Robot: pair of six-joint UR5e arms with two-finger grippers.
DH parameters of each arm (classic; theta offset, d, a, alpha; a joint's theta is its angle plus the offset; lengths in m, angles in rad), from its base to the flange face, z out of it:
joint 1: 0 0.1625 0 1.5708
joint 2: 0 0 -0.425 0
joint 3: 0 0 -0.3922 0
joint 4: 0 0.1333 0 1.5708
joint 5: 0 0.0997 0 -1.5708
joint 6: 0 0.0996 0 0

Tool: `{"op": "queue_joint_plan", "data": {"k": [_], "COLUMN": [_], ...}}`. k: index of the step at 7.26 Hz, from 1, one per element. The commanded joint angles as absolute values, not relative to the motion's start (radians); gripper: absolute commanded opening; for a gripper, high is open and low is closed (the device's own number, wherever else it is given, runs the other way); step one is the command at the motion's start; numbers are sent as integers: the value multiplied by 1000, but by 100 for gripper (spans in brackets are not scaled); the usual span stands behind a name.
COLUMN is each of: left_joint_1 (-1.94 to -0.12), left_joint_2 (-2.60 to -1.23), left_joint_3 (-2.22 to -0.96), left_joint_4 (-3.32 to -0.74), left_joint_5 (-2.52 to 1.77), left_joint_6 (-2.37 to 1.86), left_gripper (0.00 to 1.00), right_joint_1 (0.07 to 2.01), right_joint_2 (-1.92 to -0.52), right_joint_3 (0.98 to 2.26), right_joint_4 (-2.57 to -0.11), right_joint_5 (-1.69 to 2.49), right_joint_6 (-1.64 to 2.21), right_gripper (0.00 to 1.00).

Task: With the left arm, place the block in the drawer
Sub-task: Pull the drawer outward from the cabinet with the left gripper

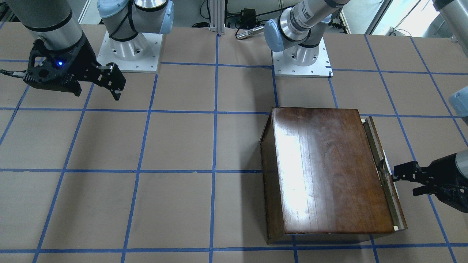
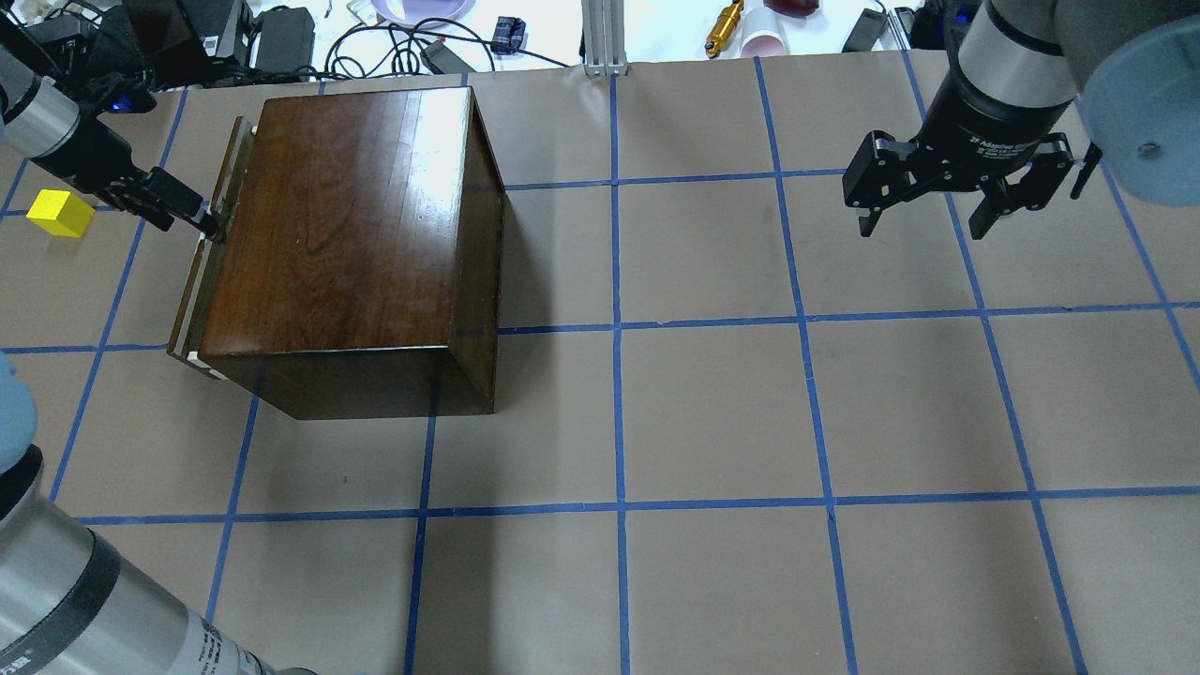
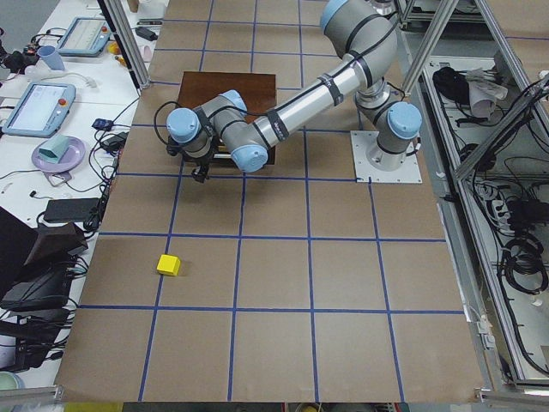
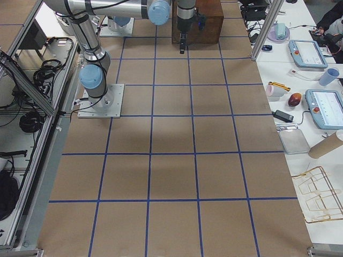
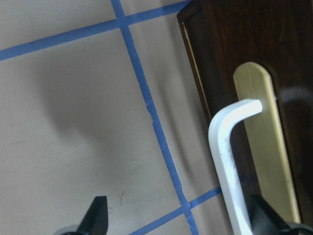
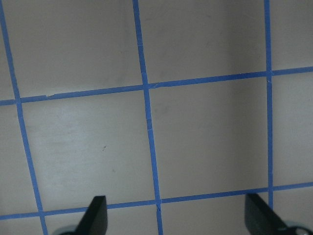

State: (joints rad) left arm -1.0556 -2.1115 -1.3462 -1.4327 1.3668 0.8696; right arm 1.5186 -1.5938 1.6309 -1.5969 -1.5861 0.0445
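— Where is the block?
— The block lies on the table at the overhead view's left edge, left of the drawer front.
— And the claw?
— The left gripper points the other way, its wide jaws set either side of the drawer's handle. The block is behind its wrist. It is a cube, so no long axis.
— The drawer?
— Barely ajar; judged too shut to load.
— The other arm?
— The right gripper hangs spread at the upper right, well apart from the block. The left is nearer.
— Room to move?
— The table's edge is near the block.

Silver-grey arms, light-blue joint caps
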Motion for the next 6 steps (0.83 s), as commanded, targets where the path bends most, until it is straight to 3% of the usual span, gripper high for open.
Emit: {"op": "queue_joint_plan", "data": {"k": [1,6], "left_joint_1": [-1054,-1028], "left_joint_2": [-2120,-2141], "left_joint_3": [-1333,-1298], "left_joint_4": [-1433,-1434], "left_joint_5": [1374,1399], "left_joint_6": [887,928], "left_gripper": [100,100], "right_joint_1": [1519,1519], "right_joint_2": [-1594,-1594], "right_joint_3": [1631,1631], "right_joint_4": [-1597,-1597], "right_joint_5": [-1586,-1586], "right_joint_6": [44,44], "right_gripper": [100,100]}}
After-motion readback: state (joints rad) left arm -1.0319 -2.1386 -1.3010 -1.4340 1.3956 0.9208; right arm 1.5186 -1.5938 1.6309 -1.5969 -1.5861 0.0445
